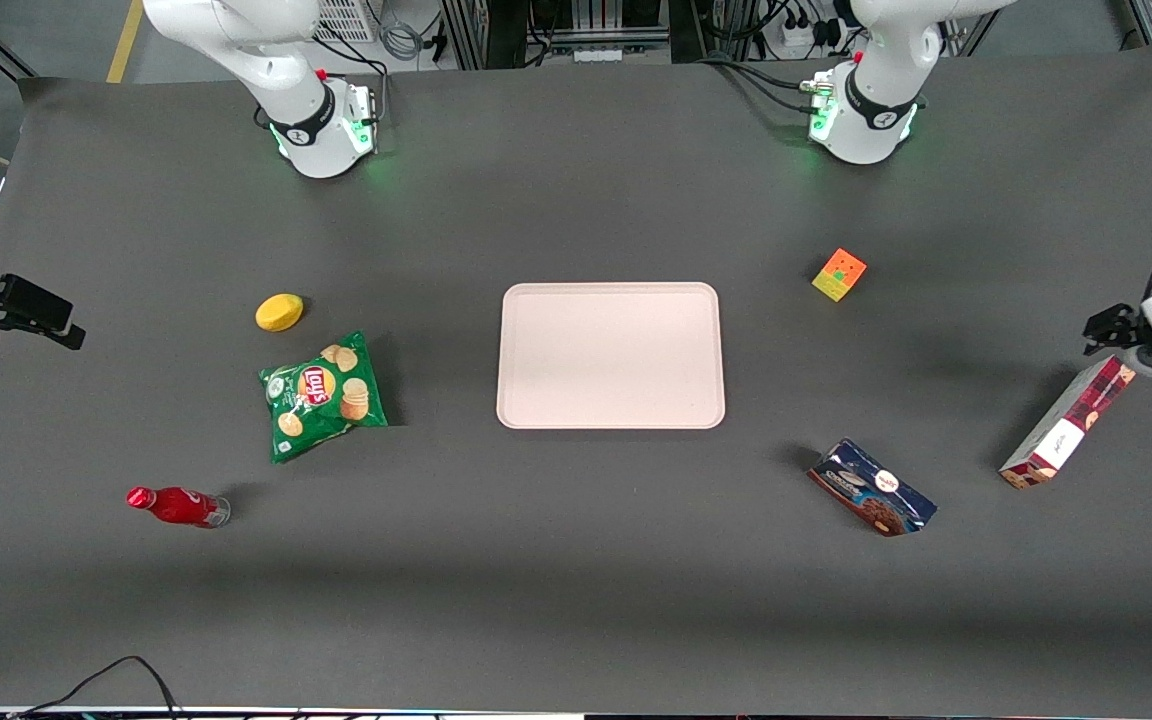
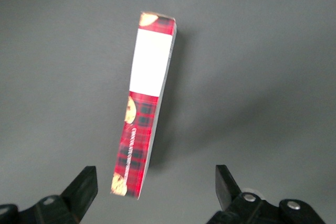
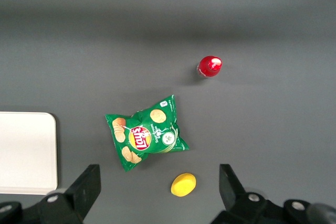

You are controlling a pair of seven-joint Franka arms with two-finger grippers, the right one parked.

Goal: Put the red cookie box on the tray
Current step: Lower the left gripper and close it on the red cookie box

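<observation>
Cardboard-stiff and probably light, the red cookie box [image 2: 144,106] suited a mid-length grasp; the pincer [image 2: 155,190] hovered above it, open.

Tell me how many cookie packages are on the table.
2. The red cookie box stands at the working arm's end, under the open gripper. The dark blue cookie package lies between it and the tray, nearer the front camera. None looks hidden.
</observation>
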